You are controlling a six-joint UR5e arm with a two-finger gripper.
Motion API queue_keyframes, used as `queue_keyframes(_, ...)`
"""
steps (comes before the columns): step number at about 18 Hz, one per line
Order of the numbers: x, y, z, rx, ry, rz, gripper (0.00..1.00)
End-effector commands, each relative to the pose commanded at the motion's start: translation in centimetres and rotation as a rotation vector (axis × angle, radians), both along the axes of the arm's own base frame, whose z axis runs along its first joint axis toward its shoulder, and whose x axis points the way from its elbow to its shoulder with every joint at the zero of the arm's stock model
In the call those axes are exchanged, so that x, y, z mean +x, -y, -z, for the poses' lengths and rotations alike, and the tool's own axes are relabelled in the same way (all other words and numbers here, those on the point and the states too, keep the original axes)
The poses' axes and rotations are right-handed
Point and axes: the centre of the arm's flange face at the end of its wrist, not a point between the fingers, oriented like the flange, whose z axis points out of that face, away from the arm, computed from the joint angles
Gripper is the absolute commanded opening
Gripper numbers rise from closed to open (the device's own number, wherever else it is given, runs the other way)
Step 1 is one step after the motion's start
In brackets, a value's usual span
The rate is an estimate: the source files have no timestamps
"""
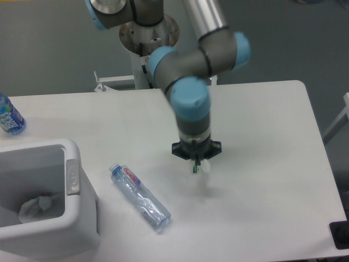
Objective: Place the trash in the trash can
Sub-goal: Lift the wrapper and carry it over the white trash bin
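Observation:
My gripper [197, 164] hangs a little above the middle of the table, pointing down. It is shut on the small white wrapper with a green edge [195, 168], which pokes out below the fingertips. The clear bluish bottle with the white red-lettered label [140, 196] lies flat on the table, left of the gripper and apart from it. The trash can [73, 180] is a large white bin at the front left with a grey tab on its right rim. A crumpled white piece [35, 206] lies inside it.
A bottle with a blue label [8, 115] stands at the table's far left edge. A metal bracket [101, 82] sticks up behind the table's back edge. A black object [341, 234] sits at the front right corner.

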Motion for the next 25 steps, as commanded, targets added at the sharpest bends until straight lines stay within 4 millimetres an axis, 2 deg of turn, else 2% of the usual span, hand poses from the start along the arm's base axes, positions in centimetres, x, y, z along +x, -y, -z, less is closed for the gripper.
queue_keyframes(3, -2.3, 1.2, -3.9, 0.159, 0.049, -0.080, 0.00)
queue_keyframes(6, -3.0, 1.0, -9.0, 0.269, 0.051, -0.152, 0.00)
queue_keyframes(8, -3.1, 0.4, -12.4, 0.327, 0.050, -0.217, 0.00)
queue_keyframes(10, -2.9, -0.4, -14.8, 0.397, 0.084, -0.265, 0.00)
queue_keyframes(13, -1.7, -1.1, -16.9, 0.500, 0.145, -0.256, 0.00)
queue_keyframes(14, -0.9, -1.3, -17.3, 0.516, 0.166, -0.254, 0.00)
queue_keyframes(16, 2.1, -2.8, -18.1, 0.525, 0.187, -0.222, 0.00)
queue_keyframes(22, 12.0, -9.5, -17.0, 0.492, 0.244, -0.042, 0.00)
queue_keyframes(25, 15.7, -11.4, -16.4, 0.475, 0.268, 0.018, 0.00)
